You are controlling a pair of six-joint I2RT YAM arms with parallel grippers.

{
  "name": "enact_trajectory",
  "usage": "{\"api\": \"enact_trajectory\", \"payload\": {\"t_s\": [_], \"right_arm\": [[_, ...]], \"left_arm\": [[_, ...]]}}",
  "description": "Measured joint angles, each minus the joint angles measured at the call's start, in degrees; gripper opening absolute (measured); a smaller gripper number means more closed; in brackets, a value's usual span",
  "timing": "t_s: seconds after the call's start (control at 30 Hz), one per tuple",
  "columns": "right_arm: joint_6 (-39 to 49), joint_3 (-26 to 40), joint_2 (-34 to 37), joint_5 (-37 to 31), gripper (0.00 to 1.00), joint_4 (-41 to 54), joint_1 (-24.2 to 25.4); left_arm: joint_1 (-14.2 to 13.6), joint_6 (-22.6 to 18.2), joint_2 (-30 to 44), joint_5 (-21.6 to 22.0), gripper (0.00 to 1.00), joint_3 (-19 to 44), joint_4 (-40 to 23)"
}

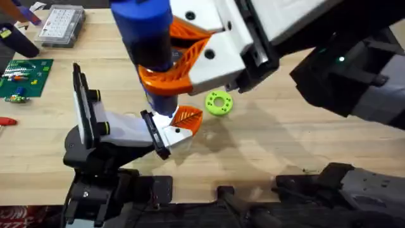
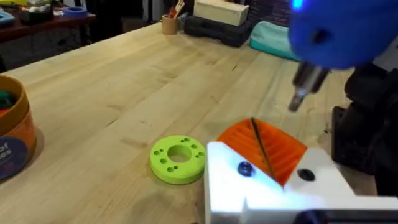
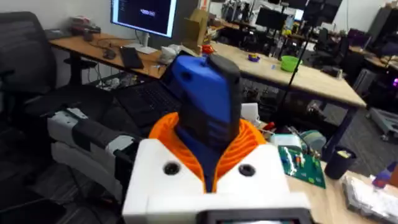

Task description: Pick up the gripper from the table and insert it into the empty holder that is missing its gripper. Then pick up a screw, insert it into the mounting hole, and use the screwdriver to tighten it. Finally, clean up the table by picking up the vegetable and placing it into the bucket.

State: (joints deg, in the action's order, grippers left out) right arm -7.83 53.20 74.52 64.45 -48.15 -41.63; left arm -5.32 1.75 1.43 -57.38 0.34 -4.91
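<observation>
My right gripper (image 1: pixel 166 66) reaches in from the right, shut on the blue screwdriver (image 1: pixel 147 30), which it holds upright, bit down. The screwdriver's metal nose (image 2: pixel 300 92) hangs a little above and beyond the small orange gripper (image 2: pixel 264 144), not touching it. That gripper (image 1: pixel 186 118) sits at the holder's (image 1: pixel 117 128) black clamp plate. Its white base plate (image 2: pixel 273 190) carries a bluish screw (image 2: pixel 244 168) in one hole, and the other hole is dark. The bucket (image 2: pixel 17 134) stands far off to one side in the left wrist view. The vegetable is in view.
The vegetable, a bright green ring with holes (image 1: pixel 219 102), lies on the wood just beyond the holder's end (image 2: pixel 178 158). A clear parts box (image 1: pixel 61 25) and a green circuit board (image 1: pixel 24 76) sit at the back left. Bare table stretches right of the ring.
</observation>
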Motion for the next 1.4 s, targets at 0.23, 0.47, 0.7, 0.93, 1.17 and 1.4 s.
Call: {"api": "enact_trajectory", "payload": {"t_s": [0.23, 0.47, 0.7, 0.93, 1.17, 1.4], "right_arm": [[-0.30, -1.30, 0.00, -0.38, 0.039, -0.09, 0.00], [-0.23, -1.30, 0.23, -0.57, 0.037, -0.41, 0.00], [0.60, -1.34, 2.79, -0.61, 0.039, -0.68, 0.00], [0.65, -1.36, 3.11, -0.64, 0.037, -0.70, 0.00], [0.65, -1.36, 3.12, -0.62, 0.038, -0.67, -0.09], [0.65, -1.47, 3.12, -0.75, 0.039, -0.68, -0.15]], "left_arm": [[0.00, -0.01, 0.00, 0.00, 0.017, 0.00, 0.01], [0.00, -0.02, 0.00, 0.00, 0.017, 0.00, 0.01], [0.00, 0.00, 0.00, 0.01, 0.017, 0.00, 0.00], [0.00, 0.00, 0.00, 0.02, 0.017, 0.00, -0.01], [0.00, 0.00, 0.00, 0.00, 0.017, 0.00, 0.01], [0.00, -0.02, 0.00, -0.01, 0.017, 0.00, 0.01]]}}
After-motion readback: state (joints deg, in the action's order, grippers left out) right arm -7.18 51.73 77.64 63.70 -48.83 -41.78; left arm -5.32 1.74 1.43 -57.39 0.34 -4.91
